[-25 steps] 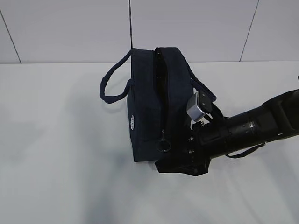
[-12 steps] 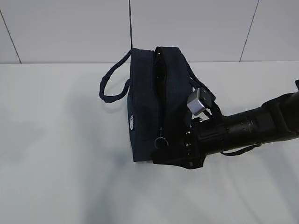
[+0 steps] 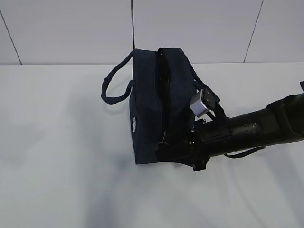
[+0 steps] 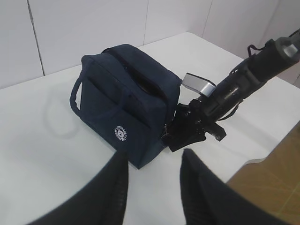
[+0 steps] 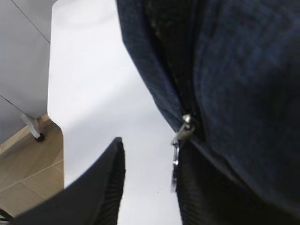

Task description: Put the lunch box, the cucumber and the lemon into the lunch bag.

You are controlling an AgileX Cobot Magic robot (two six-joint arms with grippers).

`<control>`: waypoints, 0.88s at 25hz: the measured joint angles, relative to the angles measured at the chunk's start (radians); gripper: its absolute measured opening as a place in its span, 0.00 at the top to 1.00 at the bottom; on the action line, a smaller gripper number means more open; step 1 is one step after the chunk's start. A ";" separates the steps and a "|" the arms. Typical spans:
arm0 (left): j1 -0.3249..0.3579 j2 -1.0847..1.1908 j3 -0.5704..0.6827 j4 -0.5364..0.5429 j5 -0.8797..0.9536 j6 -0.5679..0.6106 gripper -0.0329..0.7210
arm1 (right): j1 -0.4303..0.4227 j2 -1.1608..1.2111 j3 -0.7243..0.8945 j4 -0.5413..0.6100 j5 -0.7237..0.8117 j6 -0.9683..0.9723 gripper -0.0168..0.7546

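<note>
The dark navy lunch bag (image 3: 147, 109) stands mid-table, its top zipper slit showing as a dark gap. It also shows in the left wrist view (image 4: 126, 103) and the right wrist view (image 5: 234, 70). The silver zipper pull (image 5: 186, 125) hangs at the bag's near end. My right gripper (image 3: 166, 149) is open at that end, and in the right wrist view (image 5: 149, 154) the pull's ring lies against its right finger (image 5: 197, 187). My left gripper (image 4: 153, 159) is open and empty, held above the table short of the bag. The lunch box, cucumber and lemon are out of view.
The white table (image 3: 61, 156) ends at a white tiled wall behind. Two loop handles (image 3: 111, 85) stick out from the bag's sides. In the left wrist view the table's edge (image 4: 262, 157) runs at the right, with brown floor beyond.
My right gripper has closed partway at the bag's near end. The ring pull that hung free in front of the bag now sits between the fingers. The bag stays put.
</note>
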 joint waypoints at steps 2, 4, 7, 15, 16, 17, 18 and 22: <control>0.000 0.000 0.000 0.000 0.000 0.000 0.60 | 0.000 0.000 -0.002 0.002 -0.002 0.000 0.68; 0.000 0.000 0.000 0.000 0.000 0.000 0.60 | 0.000 0.000 -0.002 0.004 -0.004 0.000 0.70; 0.000 0.000 0.000 0.000 0.000 0.000 0.60 | 0.000 0.000 -0.002 0.004 -0.010 0.000 0.71; 0.000 0.000 0.000 0.000 0.000 0.000 0.61 | 0.000 0.000 -0.002 0.004 -0.025 0.000 0.87; 0.000 0.000 0.000 0.000 0.000 0.000 0.61 | 0.000 0.000 -0.002 0.004 -0.027 0.000 0.91; 0.000 0.000 0.000 0.000 0.000 0.000 0.61 | 0.000 0.000 -0.002 0.004 -0.027 0.000 0.94; 0.000 0.000 0.000 0.000 0.000 0.000 0.61 | 0.000 0.000 -0.002 0.004 -0.027 0.000 0.96; 0.000 0.000 0.000 0.000 0.000 0.000 0.61 | 0.000 0.000 -0.002 0.006 -0.027 0.000 0.97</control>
